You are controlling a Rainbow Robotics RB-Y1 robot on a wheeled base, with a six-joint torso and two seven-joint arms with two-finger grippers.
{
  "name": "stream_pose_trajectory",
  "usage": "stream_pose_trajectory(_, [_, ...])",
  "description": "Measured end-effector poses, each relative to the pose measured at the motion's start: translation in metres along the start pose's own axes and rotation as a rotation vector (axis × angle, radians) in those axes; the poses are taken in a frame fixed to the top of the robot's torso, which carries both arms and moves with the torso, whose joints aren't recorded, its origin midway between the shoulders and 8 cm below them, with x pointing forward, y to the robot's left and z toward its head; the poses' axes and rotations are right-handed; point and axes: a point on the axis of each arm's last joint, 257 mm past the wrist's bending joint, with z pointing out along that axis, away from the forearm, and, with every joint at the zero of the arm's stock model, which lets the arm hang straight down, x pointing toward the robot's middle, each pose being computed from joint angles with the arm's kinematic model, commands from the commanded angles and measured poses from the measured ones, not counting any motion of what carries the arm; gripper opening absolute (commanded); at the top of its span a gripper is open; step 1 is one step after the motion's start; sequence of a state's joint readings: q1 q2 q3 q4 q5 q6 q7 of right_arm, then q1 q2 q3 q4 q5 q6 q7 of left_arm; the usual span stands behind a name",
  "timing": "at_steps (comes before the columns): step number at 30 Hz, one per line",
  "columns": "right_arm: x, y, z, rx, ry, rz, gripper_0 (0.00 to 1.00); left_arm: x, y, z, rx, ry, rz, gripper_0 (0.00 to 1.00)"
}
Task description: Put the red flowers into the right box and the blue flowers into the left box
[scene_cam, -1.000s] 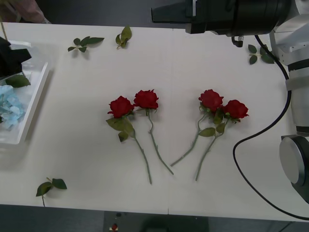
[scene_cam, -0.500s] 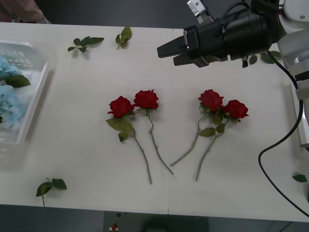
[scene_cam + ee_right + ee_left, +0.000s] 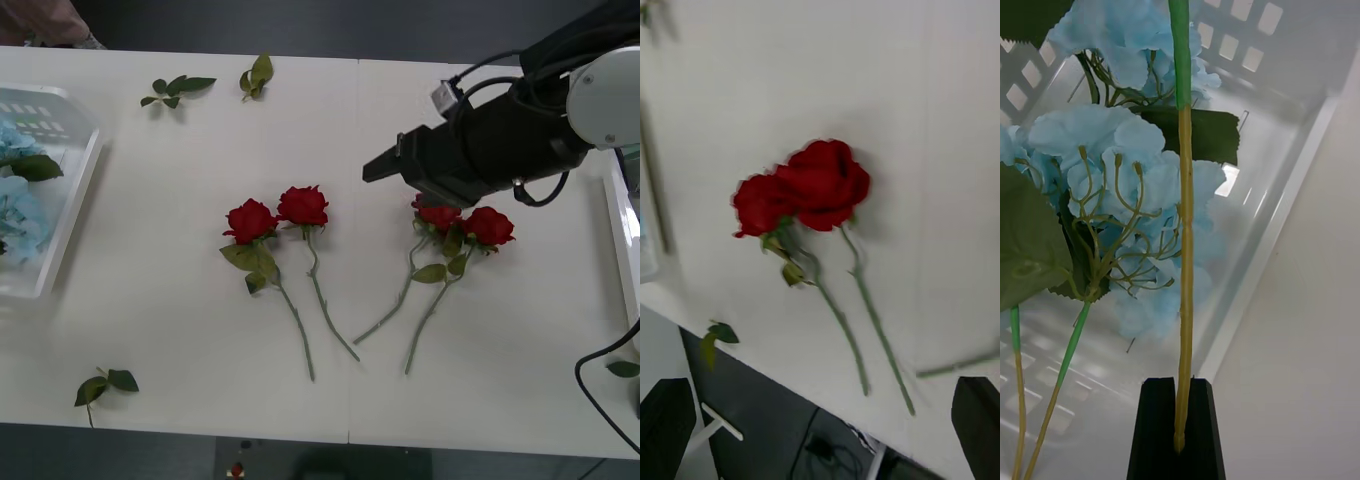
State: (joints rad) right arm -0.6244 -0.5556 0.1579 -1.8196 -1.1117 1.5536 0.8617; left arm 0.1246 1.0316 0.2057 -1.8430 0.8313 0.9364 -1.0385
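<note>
White tabletop point(image 3: 180, 300) runs the width of the front view, with four red flowers point(image 3: 302, 205) lying in two pairs near its middle, stems trailing toward the near edge. Using the left-hand pair of roses as the landmark: the other pair lies to its right with a bare strip of table between, and the right gripper point(image 3: 385, 166) hangs just above that second pair, its black body covering part of one bloom. Its two black fingers point(image 3: 670, 420) stand spread at the corners of the right wrist view, holding nothing, with the landmark pair of roses on the table between them.

Far to the left of the landmark, at the table's left edge, sits the left box point(image 3: 75, 210), with blue flowers point(image 3: 18, 215) inside and wide open table in between. Above that box the left gripper point(image 3: 1177, 427) has its fingers pressed on a thin yellow-green stem point(image 3: 1184, 247) leading up to the blue flowers. The right box point(image 3: 620, 250) shows as a white rim at the table's right edge. Loose leaf sprigs point(image 3: 176, 88) lie toward the far edge beyond the landmark and near the front left corner.
</note>
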Motion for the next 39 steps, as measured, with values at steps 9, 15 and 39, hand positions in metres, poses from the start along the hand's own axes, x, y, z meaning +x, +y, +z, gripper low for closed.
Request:
stream_pose_trajectory(9, [0.028,-0.060,-0.003,0.181,0.018,0.223,1.00,-0.020,-0.006,0.032,-0.042,-0.006,0.045,0.00])
stream_pose_trajectory(15, [0.034,-0.094,-0.007,0.296,-0.002,0.351,1.00,-0.020,-0.003,0.051,-0.067,0.022,0.043,0.00])
stream_pose_trajectory(39, [0.054,-0.198,0.004,0.531,-0.059,0.490,1.00,0.005,0.021,0.090,-0.125,0.031,0.122,0.37])
